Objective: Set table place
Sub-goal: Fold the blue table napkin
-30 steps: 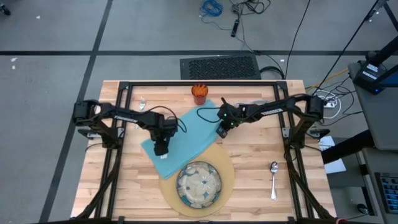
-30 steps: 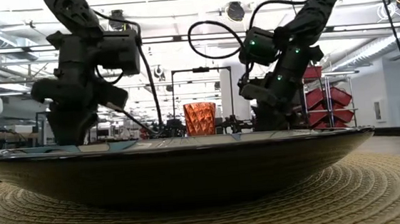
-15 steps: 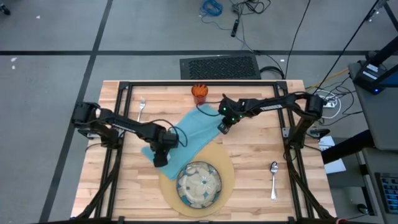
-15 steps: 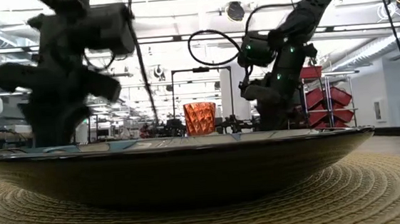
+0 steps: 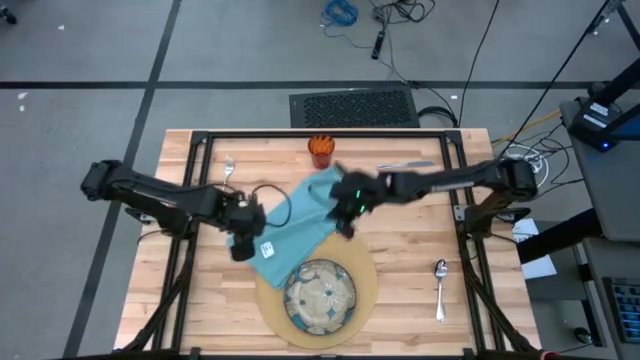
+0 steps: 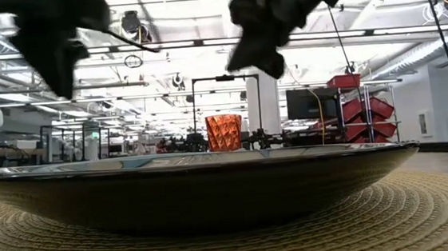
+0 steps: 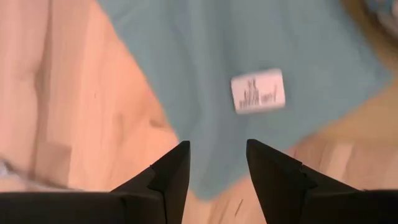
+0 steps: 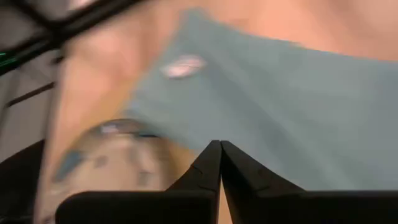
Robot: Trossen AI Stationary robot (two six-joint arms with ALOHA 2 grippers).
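The teal napkin lay spread at an angle on the table, one corner near the orange cup at the far edge and the opposite corner, with its white label showing, resting just over the rim of the round tan mat. The patterned dish sat on that mat at the near edge. A fork lay far-left beyond the napkin, a knife far-right, and a spoon well apart on the right side. The left end effector hung over the napkin's near-left edge; its wrist view showed the fingers parted with only cloth and bare wood between them, gripping nothing. The right end effector was over the napkin's right portion, its fingers pressed together; no cloth could be seen caught between them, though the blur left that uncertain. By my judgement the step in hand was the napkin: it was still loose, unfolded and overlapping the mat, not placed neatly beside the dish. The next move would call for a grip on an edge or corner, most readily by the right end effector opening, reaching over and closing on the near corner by the dish, then folding or dragging the cloth clear of the mat. The cutlery and cup had not yet been brought to the setting.
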